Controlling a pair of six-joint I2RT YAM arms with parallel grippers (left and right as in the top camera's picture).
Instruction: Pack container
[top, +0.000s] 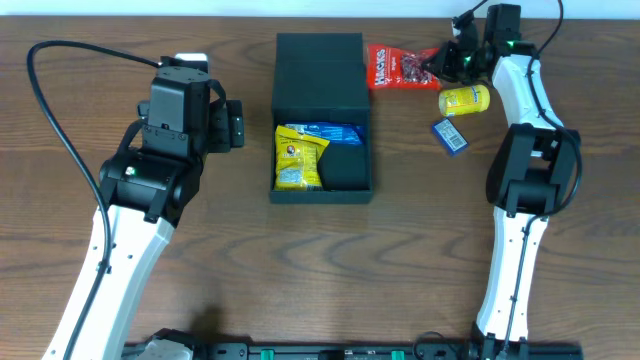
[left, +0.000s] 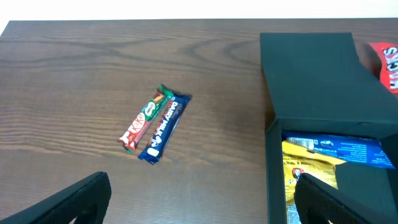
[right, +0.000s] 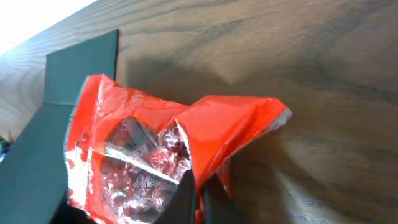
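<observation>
The dark teal container (top: 360, 185) sits open at the table's middle, its flap lid (top: 320, 72) laid back. It holds a yellow packet (top: 298, 158) and a blue packet (top: 325, 133). It also shows in the left wrist view (left: 311, 74) and the right wrist view (right: 37, 162). My right gripper (top: 440, 62) is shut on the edge of a red snack bag (top: 395, 67), seen crumpled in the right wrist view (right: 161, 149). My left gripper (left: 199, 199) is open and empty, hovering left of the container.
A yellow canister (top: 465, 99) and a small blue packet (top: 450, 136) lie right of the container. A red-green bar (left: 146, 117) and a blue bar (left: 163, 127) lie side by side on the table, seen in the left wrist view.
</observation>
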